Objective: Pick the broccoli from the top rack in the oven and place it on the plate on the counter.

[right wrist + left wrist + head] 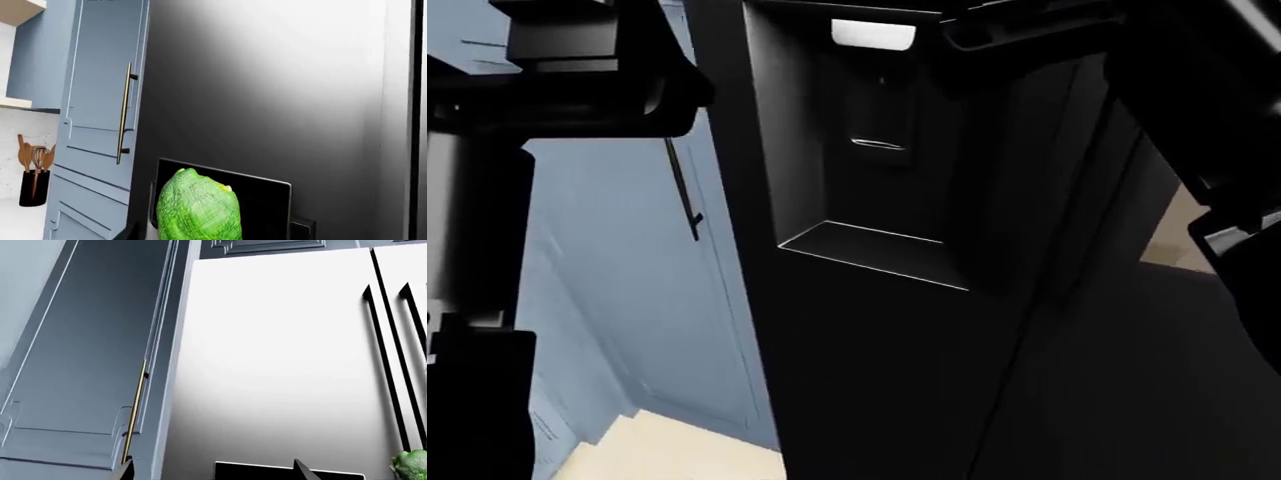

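The broccoli [198,207] is a bright green bumpy lump that fills the space between my right gripper's [213,236] dark fingers; that gripper is shut on it. The broccoli also shows at the edge of the left wrist view [411,465]. My left gripper [213,476] is open and empty, its two dark fingertips [303,471] wide apart, facing a pale metal appliance front. A strip of white counter [12,220] shows far off in the right wrist view. The oven, the top rack and the plate are out of view. In the head view dark arm parts show in front of the appliance and a blue cabinet.
A tall appliance with a recessed dispenser [874,170] and long black handles [383,365] stands close ahead. Light blue panelled cabinets with brass handles [124,112] [136,410] stand beside it. A black holder with wooden utensils [33,185] stands on the counter.
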Controlling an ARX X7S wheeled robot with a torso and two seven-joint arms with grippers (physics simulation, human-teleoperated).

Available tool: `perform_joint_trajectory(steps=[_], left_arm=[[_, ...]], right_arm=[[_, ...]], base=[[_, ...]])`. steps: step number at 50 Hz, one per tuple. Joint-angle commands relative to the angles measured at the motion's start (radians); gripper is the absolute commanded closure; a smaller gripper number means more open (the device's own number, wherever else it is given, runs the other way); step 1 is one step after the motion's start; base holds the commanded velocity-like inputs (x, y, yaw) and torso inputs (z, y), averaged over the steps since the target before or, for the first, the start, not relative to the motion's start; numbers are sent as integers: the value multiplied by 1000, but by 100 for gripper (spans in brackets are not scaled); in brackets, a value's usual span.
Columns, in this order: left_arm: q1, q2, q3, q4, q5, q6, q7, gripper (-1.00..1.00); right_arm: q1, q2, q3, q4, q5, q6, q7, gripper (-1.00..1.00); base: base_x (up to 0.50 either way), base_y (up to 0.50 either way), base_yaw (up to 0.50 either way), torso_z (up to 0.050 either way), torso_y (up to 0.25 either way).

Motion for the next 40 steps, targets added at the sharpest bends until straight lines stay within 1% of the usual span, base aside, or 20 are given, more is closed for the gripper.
perform_joint_trajectory(steps=[1, 40], left_arm=[[-12, 2, 10, -2, -4, -1, -6, -100], [-10, -3, 29, 1, -1, 16, -13, -100]], right_arm=[[2, 6, 5, -2, -12, 5, -11, 100], [-10, 14, -1, -10, -16, -17, -21, 100]], base=[[78, 24, 500, 0, 0], [79, 36, 500, 0, 0]])
